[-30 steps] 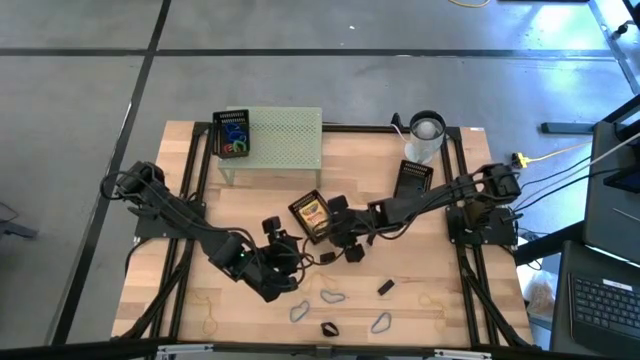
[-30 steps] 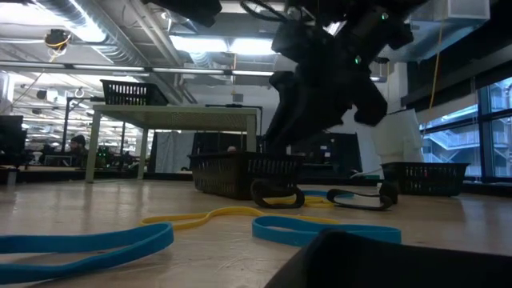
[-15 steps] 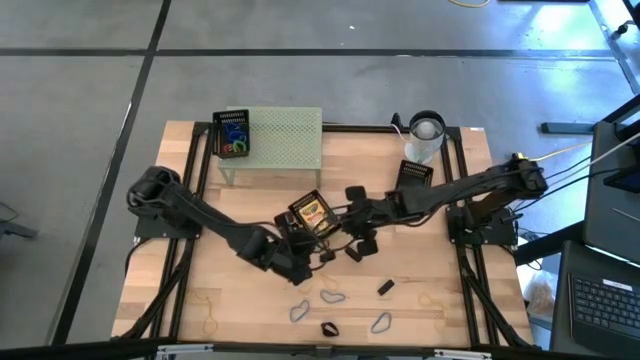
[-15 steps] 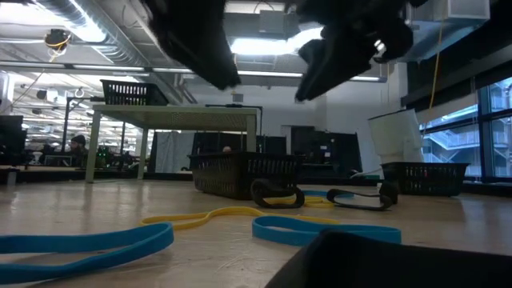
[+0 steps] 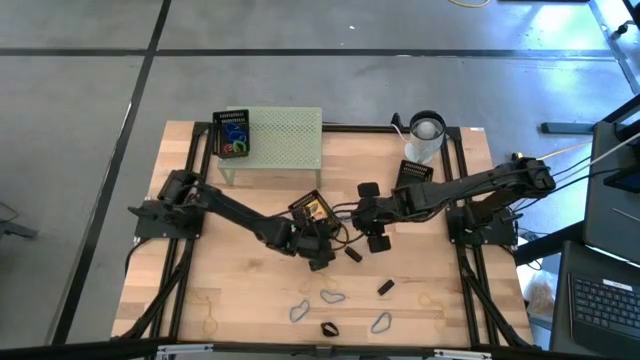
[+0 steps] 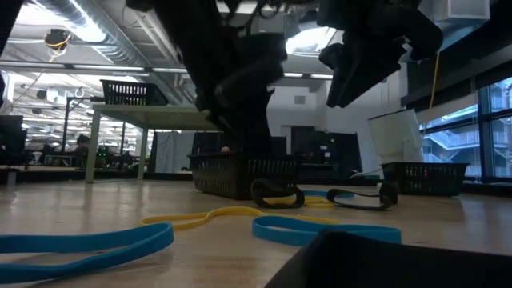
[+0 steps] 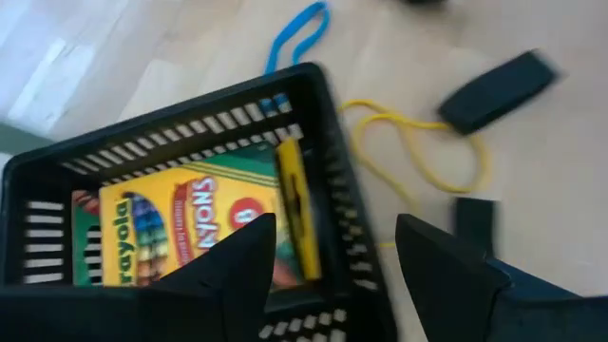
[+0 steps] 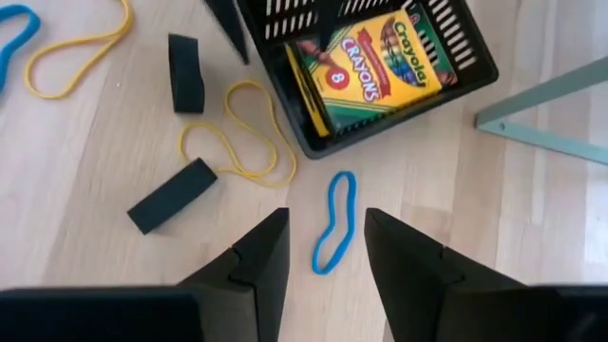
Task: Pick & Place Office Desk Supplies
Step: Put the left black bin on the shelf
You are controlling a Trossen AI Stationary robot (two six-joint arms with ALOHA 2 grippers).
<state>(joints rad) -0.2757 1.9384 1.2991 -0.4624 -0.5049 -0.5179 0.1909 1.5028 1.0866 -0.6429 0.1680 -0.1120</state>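
A black mesh basket (image 5: 310, 212) at mid-table holds a yellow-green crayon box (image 7: 195, 228), which lies flat inside. My left gripper (image 7: 332, 237) is open and hovers over the basket's near corner (image 5: 322, 248). My right gripper (image 8: 328, 242) is open too, above the table just right of the basket (image 5: 362, 215). A blue loop (image 8: 334, 220) lies flat on the wood below its fingers. Yellow rubber bands (image 8: 233, 133) and small black pieces (image 8: 173, 195) lie loose between the two grippers. A second basket (image 5: 232, 133) with coloured loops sits on the green stand.
The pale green perforated stand (image 5: 280, 140) stands at the far edge, a white cup (image 5: 425, 135) and another black basket (image 5: 413, 175) far right. Blue loops, two black pieces (image 5: 385, 287) and tan rubber bands (image 5: 210, 322) lie near the near edge.
My left gripper has swung from the near-centre of the table toward the far right, ending over the crayon basket. My right gripper has drawn back from beside the basket toward the table's right edge and risen. The basket and loose items have stayed put.
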